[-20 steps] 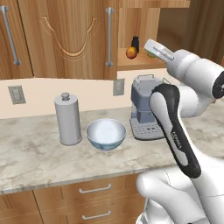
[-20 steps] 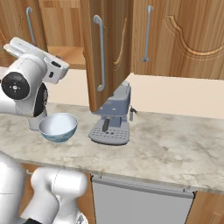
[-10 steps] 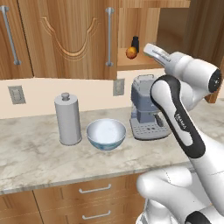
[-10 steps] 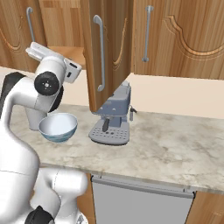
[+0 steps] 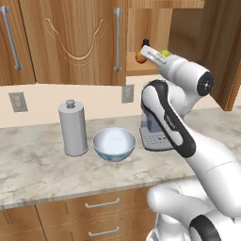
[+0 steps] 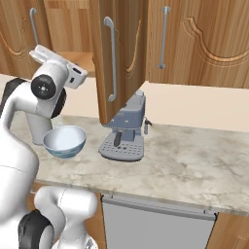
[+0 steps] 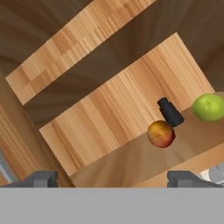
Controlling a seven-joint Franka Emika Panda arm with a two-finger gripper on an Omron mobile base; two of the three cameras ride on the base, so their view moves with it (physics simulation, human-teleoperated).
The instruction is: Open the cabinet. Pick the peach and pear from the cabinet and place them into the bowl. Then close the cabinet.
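Note:
The cabinet [image 5: 75,42] has its left door shut and its right door [image 6: 124,48] swung open. On its shelf in the hand view lie the red-orange peach [image 7: 161,134] and, further right, the green pear [image 7: 208,107]. My gripper [image 7: 113,179] is open and empty, short of the shelf edge, with the peach ahead and to the right of it. From the left base view the gripper [image 5: 147,51] is raised at the cabinet opening and partly covers the peach [image 5: 139,57]; a sliver of the pear [image 5: 164,52] shows. The pale bowl [image 5: 114,143] sits on the counter below.
A small dark bottle [image 7: 170,111] stands between the peach and the pear. A grey lidded canister [image 5: 73,127] is left of the bowl and a coffee machine [image 6: 124,133] right of it. The open door hangs just above the coffee machine.
The hand has swung left and closer to the open cabinet shelf, and the forearm has turned. The jaws have stayed open. The fruit has not moved.

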